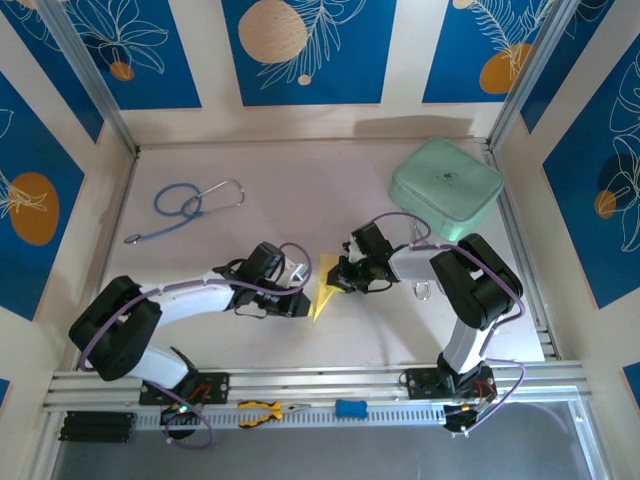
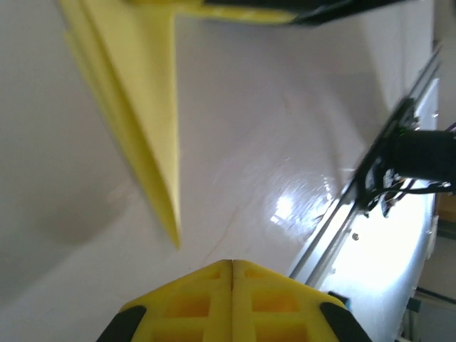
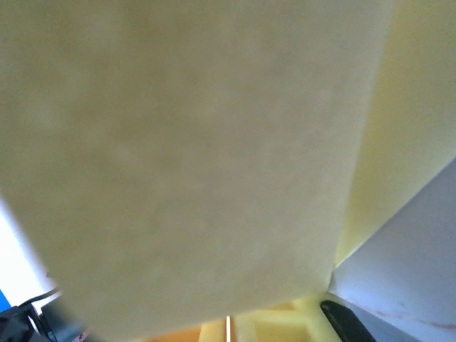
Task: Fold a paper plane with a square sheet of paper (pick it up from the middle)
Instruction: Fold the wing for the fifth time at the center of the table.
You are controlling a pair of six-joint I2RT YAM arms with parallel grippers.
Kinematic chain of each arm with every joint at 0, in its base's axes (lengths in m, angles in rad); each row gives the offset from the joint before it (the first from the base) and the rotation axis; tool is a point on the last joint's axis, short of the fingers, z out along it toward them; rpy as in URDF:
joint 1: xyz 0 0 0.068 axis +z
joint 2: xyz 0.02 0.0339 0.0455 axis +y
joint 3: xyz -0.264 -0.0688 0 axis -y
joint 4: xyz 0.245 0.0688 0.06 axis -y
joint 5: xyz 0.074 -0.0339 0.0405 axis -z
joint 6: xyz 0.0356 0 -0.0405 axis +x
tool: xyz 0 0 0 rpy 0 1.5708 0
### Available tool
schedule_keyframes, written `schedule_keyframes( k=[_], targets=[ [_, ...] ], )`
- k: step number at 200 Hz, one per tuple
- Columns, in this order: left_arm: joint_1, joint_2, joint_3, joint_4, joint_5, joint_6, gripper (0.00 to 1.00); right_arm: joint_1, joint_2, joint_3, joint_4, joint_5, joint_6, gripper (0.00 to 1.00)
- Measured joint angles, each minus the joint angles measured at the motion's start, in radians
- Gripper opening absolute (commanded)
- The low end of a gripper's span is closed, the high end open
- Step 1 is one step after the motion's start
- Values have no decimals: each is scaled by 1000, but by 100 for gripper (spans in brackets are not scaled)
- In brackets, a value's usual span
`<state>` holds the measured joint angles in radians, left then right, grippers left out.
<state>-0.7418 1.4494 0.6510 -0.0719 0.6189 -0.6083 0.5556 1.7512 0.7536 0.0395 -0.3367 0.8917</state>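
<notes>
Pale table [image 1: 300,190], right gripper [image 1: 337,283] pinching paper plane [image 1: 324,298]

We could read no words, numbers or brand names anywhere. The one mark we made out was a small dark emblem [image 1: 447,180] on the lid of the mint-green rounded case [image 1: 440,200], too small to read. The blue wall panels [image 1: 305,50] behind that case carried drawings, not lettering.
</notes>
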Motion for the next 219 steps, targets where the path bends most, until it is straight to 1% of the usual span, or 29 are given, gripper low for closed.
schedule_keyframes(
  k=[16,53,96,122,164,219],
  targets=[
    [0,29,31,54,13,-23,0,1,0,0,-1,0,0,11],
    [0,178,89,204,53,-79,0,1,1,4,-6,0,1,11],
    [0,283,103,279,58,-113,0,2,2,5,-8,0,3,11],
    [0,313,110,270,57,-108,0,2,2,5,-8,0,3,11],
    [0,327,85,207,51,-64,0,2,2,5,-8,1,4,11],
    [-1,246,26,132,25,-25,1,2,2,5,-8,1,8,11]
  ],
)
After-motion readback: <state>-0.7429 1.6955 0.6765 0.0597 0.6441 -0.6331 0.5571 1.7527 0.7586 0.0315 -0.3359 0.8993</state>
